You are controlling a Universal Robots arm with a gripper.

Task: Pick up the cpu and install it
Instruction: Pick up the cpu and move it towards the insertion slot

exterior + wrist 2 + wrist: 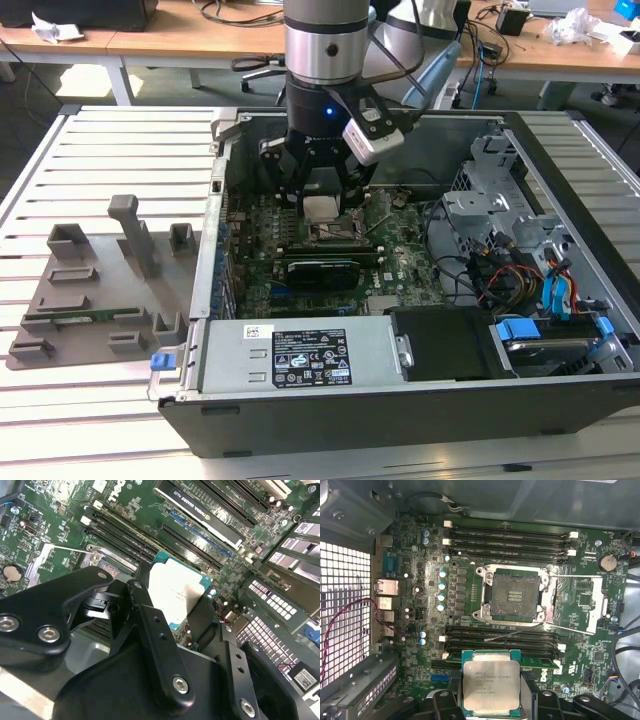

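The end effector [322, 205] is clamped on the cpu [490, 687] by its edges, holding it above the motherboard [420, 570] inside the open computer case [400, 430], seemingly just beside the empty socket [516, 596] (its retention frame looks open). If the chip came down skewed or rotated, I'd worry about bent socket pins

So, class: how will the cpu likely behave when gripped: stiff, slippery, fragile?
Probably stiff: the cpu looks flat and metal-topped. Likely slippery: the claw pinches only its thin edges. Light, I'd guess, being so thin.
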